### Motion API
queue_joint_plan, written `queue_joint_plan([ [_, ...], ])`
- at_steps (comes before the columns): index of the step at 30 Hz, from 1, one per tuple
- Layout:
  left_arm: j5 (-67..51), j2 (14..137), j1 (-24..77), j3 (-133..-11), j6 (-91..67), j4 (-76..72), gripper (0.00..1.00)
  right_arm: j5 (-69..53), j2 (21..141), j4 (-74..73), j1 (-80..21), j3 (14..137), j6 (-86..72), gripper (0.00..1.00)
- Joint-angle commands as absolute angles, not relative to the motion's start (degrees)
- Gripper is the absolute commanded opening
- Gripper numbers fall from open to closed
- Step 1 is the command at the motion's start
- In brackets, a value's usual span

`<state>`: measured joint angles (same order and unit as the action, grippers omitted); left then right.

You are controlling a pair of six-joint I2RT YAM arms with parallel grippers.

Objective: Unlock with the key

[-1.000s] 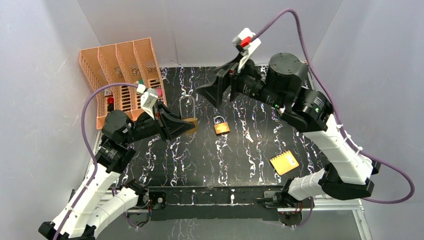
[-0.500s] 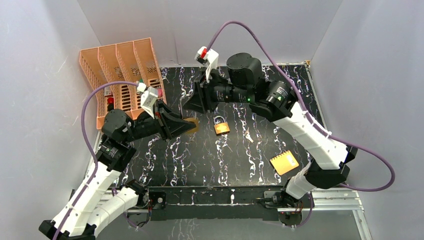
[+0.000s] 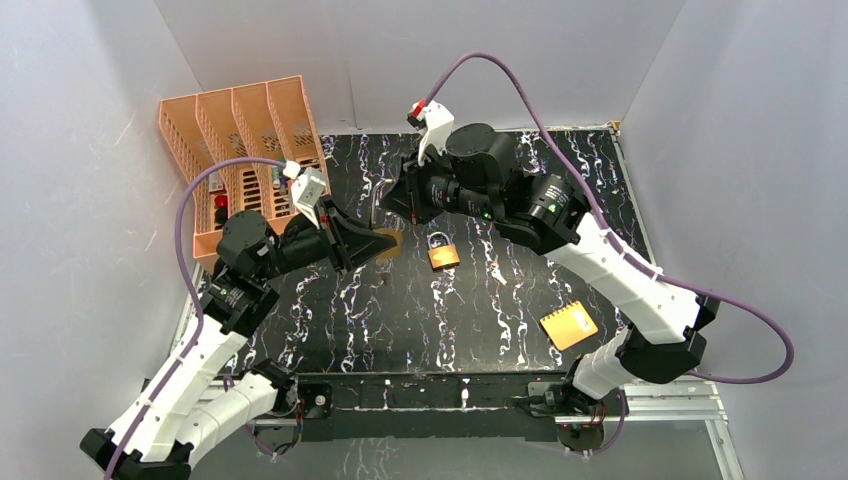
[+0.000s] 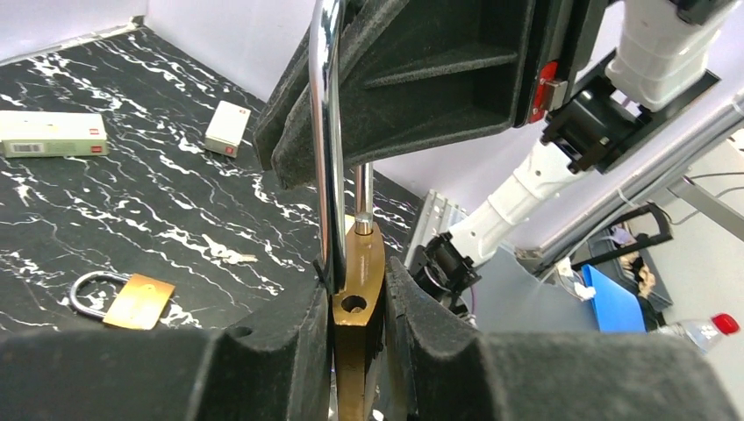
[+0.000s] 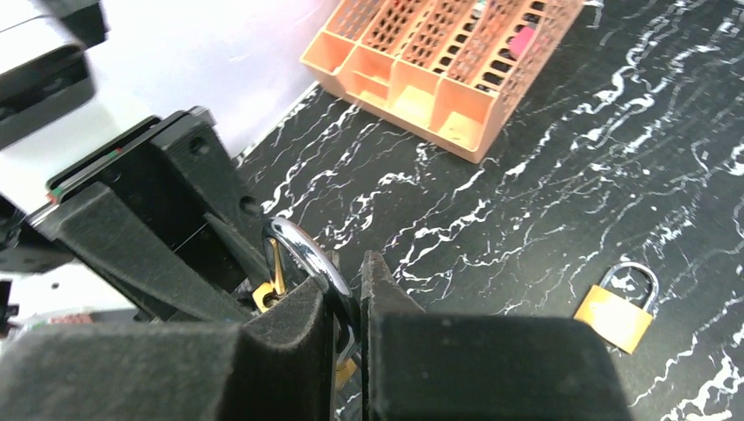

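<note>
Left wrist view shows the left claw [image 4: 355, 294] clenched on the body of a large brass padlock [image 4: 354, 259] with a long steel shackle [image 4: 326, 132]. The padlock stands upright between the two black foam-faced fingers, held up off the black, white-veined marble worktop [image 4: 132, 202]. The shackle rises from the body into the fingers of the right claw [image 5: 344, 279]. In the right wrist view these are pressed together on the curved top of the steel loop, so this claw too is grasping the large brass padlock, by its upper end. The tiny silver-coloured metal key [image 4: 230, 257] is in neither claw. It lies flat on the worktop, apart from both arms, near a smaller brass padlock [image 4: 123, 298] that lies on its side with its shackle closed. It is too small to make out any ring or further keys. Farther along the worktop lie a long white carton [image 4: 53, 133] with a printed label and a small white box [image 4: 228, 127], well apart from each other. The top external view adds a peach plastic slotted organiser [image 3: 245, 140] leaning at the far left corner, and an orange spiral notepad [image 3: 568, 325] near the right arm's base.
</note>
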<state>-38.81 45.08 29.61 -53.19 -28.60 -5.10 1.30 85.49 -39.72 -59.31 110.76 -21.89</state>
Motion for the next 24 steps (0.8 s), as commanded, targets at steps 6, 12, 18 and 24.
queue_joint_plan([
  [6,-38.92,45.79,29.62,-52.43,-25.05,-12.26,0.09,15.0,82.76,-32.43,-58.45,107.92,-28.69,0.0],
  [12,-46.52,46.44,29.62,-47.65,-34.09,-24.91,0.36,13.72,81.85,-29.37,-58.45,108.07,-29.14,0.0],
  [18,-49.07,48.0,29.7,-45.94,-39.23,-32.19,0.43,11.41,82.03,-28.2,-58.4,109.27,-29.4,0.0],
  [24,-47.89,49.9,29.89,-46.37,-39.69,-33.44,0.0,13.53,83.63,-32.0,-58.43,111.94,-30.3,0.0],
])
